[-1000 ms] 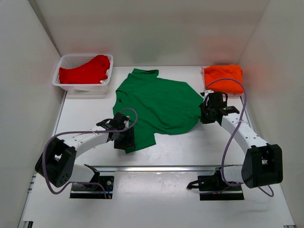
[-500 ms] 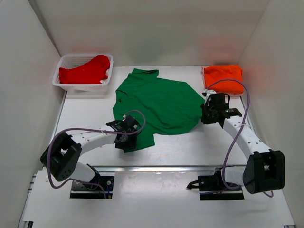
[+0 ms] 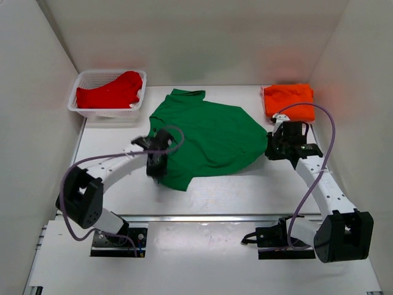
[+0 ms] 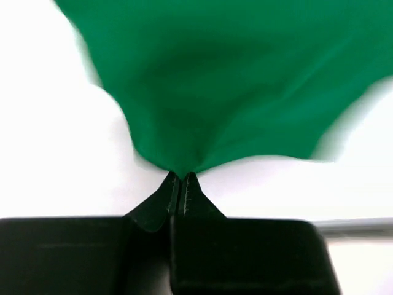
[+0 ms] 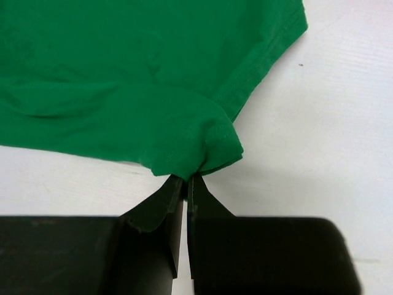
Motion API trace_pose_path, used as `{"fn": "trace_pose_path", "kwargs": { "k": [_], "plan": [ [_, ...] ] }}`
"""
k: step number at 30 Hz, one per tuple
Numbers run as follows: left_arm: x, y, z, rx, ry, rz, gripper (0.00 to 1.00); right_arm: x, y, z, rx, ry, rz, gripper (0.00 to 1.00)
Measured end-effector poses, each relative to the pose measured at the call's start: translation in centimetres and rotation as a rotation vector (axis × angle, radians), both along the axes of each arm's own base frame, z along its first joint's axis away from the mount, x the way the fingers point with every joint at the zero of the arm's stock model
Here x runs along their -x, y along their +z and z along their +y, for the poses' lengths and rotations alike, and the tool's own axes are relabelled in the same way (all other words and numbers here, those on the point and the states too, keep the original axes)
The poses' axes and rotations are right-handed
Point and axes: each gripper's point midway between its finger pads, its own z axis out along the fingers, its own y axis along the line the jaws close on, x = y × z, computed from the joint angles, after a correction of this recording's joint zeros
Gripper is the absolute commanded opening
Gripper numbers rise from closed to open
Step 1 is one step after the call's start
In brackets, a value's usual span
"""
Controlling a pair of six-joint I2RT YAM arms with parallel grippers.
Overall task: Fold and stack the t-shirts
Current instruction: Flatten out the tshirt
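The green t-shirt (image 3: 206,135) lies spread in the middle of the table, collar toward the left. My left gripper (image 3: 157,165) is shut on its near left corner, and the cloth (image 4: 221,80) fans away from the pinched tips (image 4: 182,177). At the shirt's right edge my right gripper (image 3: 274,146) is shut on a bunched hem (image 5: 202,147), the tips (image 5: 186,179) pinching the fold. An orange t-shirt (image 3: 288,98) lies folded at the back right. Over at the back left a red t-shirt (image 3: 110,92) fills the basket.
The white mesh basket (image 3: 83,109) stands at the back left corner. White walls close in the table on three sides. A metal rail (image 3: 202,216) runs along the near edge between the arm bases. The right arm's purple cable (image 3: 319,141) loops near the orange shirt.
The left gripper has shut on the green shirt's near left corner and drawn it back and leftward, shortening that flap. The right gripper has shifted slightly right with the hem.
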Motion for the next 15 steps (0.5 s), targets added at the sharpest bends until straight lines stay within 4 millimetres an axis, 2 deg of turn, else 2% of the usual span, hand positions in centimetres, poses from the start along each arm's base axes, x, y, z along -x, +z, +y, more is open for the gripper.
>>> {"fn": "trace_pose_path", "kwargs": {
  "k": [2,4,5,6,8,9,10,11,13,15],
  "plan": [
    [-3.5,4.7,-0.3,0.040,0.017,-0.062,0.00,0.0,0.6,-0.2,-0.012,-0.006,0.000,0.00],
    [-9.2,12.5,-0.8,0.149,0.054,-0.237,0.00,-0.5,2.4,-0.5,-0.034,-0.014,-0.024,0.00],
    [-12.4,18.3,-0.4,0.219,0.084,-0.369,0.00,-0.9,3.9,-0.6,-0.049,-0.016,-0.049,0.00],
    [-14.6,23.1,0.4,0.268,0.107,-0.489,0.00,-1.6,5.8,-0.7,-0.064,-0.015,-0.087,0.00],
    [-17.2,34.1,3.0,0.343,0.157,-0.759,0.00,-2.9,10.5,-0.9,-0.093,-0.005,-0.194,0.00],
    [-17.2,38.3,4.0,0.369,0.168,-0.871,0.00,-3.4,12.8,-1.1,-0.102,-0.001,-0.244,0.01],
    [-16.3,42.7,4.7,0.399,0.169,-0.983,0.00,-3.7,15.8,-1.2,-0.105,0.010,-0.310,0.00],
    [-14.9,46.1,4.9,0.437,0.159,-1.075,0.00,-3.8,17.8,-1.2,-0.104,0.019,-0.359,0.00],
    [-11.5,50.3,4.9,0.513,0.132,-1.203,0.00,-3.1,21.8,-1.6,-0.104,0.028,-0.449,0.00],
    [-7.9,52.9,5.4,0.578,0.129,-1.297,0.00,-1.9,25.7,-1.5,-0.099,0.035,-0.536,0.00]
  ]
}}
